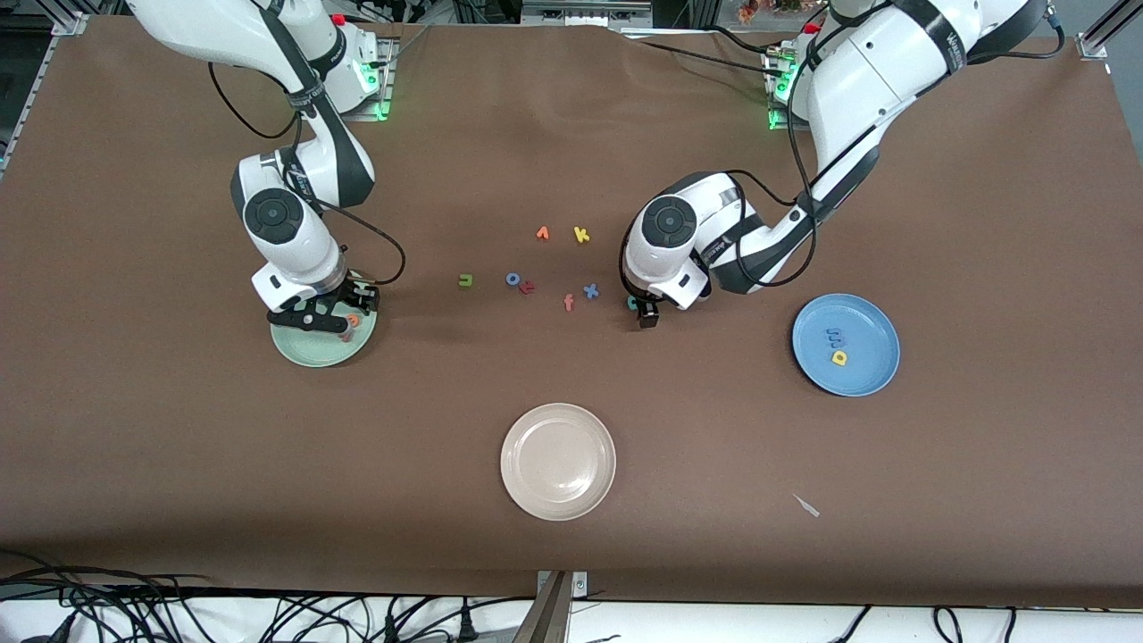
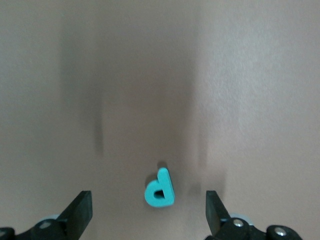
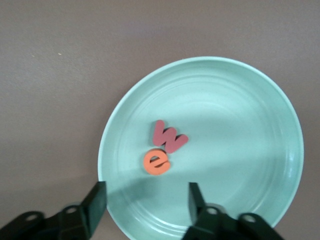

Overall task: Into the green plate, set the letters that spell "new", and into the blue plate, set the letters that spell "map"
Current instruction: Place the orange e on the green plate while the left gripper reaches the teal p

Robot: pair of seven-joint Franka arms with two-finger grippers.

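The green plate (image 1: 304,355) (image 3: 240,125) lies toward the right arm's end of the table and holds the salmon w (image 3: 169,136) and the orange e (image 3: 157,162). My right gripper (image 1: 344,329) (image 3: 146,190) hovers open just above that plate, with nothing between its fingers. The green n (image 1: 465,280) lies on the cloth near the middle. The blue plate (image 1: 871,375) holds the blue m (image 1: 837,337) and the yellow a (image 1: 839,358). The teal p (image 1: 632,304) (image 2: 160,189) lies on the cloth. My left gripper (image 1: 645,314) (image 2: 148,197) is low over it, open, a finger on each side.
Loose letters lie mid-table: orange v (image 1: 542,233), yellow k (image 1: 581,235), blue o (image 1: 513,279), a small reddish letter (image 1: 529,288), salmon f (image 1: 569,304), blue x (image 1: 590,290). A cream plate (image 1: 558,500) sits nearer the front camera. A paper scrap (image 1: 806,505) lies beside it.
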